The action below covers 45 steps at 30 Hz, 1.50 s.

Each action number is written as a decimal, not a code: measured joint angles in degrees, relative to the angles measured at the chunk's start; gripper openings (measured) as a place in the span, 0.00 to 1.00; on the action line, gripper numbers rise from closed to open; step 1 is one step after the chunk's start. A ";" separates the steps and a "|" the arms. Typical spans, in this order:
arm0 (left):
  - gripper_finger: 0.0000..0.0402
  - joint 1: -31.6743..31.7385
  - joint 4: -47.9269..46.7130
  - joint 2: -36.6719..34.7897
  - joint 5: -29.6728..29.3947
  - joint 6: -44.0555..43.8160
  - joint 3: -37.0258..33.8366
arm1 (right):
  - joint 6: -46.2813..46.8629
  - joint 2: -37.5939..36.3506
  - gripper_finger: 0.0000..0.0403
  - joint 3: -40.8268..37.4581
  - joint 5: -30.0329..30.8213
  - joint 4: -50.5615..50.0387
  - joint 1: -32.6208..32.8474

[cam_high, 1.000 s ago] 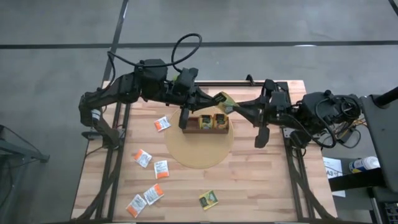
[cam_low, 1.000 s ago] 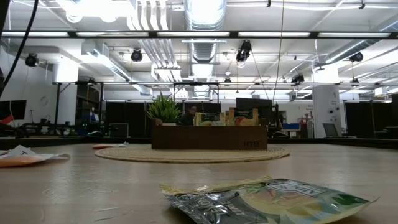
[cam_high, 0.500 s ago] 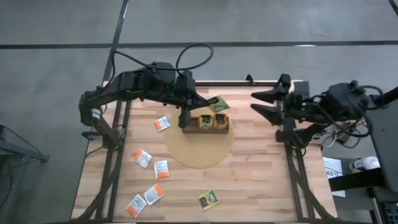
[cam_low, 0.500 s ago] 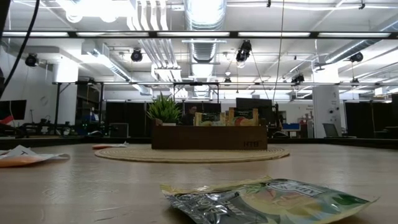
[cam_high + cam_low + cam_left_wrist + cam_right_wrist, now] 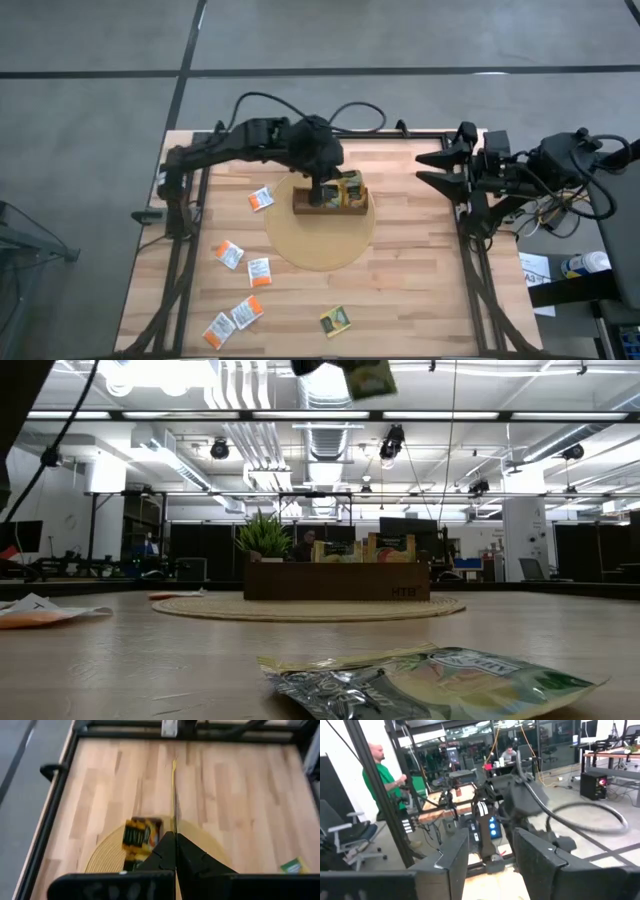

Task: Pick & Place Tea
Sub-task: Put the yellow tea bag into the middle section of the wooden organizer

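- Sachets inside the brown tray [image 5: 303,207] are mostly visible in the high view beside the left gripper [image 5: 326,188], which hangs right over the tray.
- Left fingers [image 5: 192,855] are pressed together on a thin sachet [image 5: 173,795], seen only edge-on from the wrist; the low view shows it as a green-yellow blur, cut off at the frame's top.
- Right gripper [image 5: 428,168] waits over the counter's right side, its fingers [image 5: 454,857] spread apart with nothing between them.
- Counter [image 5: 420,280] is pale wooden planking; a round woven mat [image 5: 320,250] lies under the tray.
- White-and-orange sachets [image 5: 232,254] lie scattered on the left side of the counter; one crinkled green-yellow sachet [image 5: 335,321] rests near the front edge.
- Beyond: an open hall with ceiling ducts, and a person in green [image 5: 382,780].
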 joint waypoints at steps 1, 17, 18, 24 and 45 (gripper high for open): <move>0.00 0.22 -0.24 0.63 -0.02 0.31 -0.09 | -0.01 0.10 0.37 -0.07 -0.03 -0.26 0.00; 0.00 3.18 14.82 -1.68 1.79 4.40 -25.47 | 0.97 0.96 0.31 -0.15 0.00 -3.29 -0.02; 0.00 3.41 15.13 -1.68 1.92 4.66 -26.67 | 0.99 0.96 0.31 -0.15 0.00 -3.33 -0.02; 0.00 5.42 17.44 -1.68 3.30 7.03 -33.44 | 2.27 0.96 0.32 -0.15 0.02 -4.16 -0.02; 0.00 9.74 26.22 -1.68 9.24 8.55 -42.42 | 2.31 0.96 0.29 -0.15 0.09 -4.10 -0.04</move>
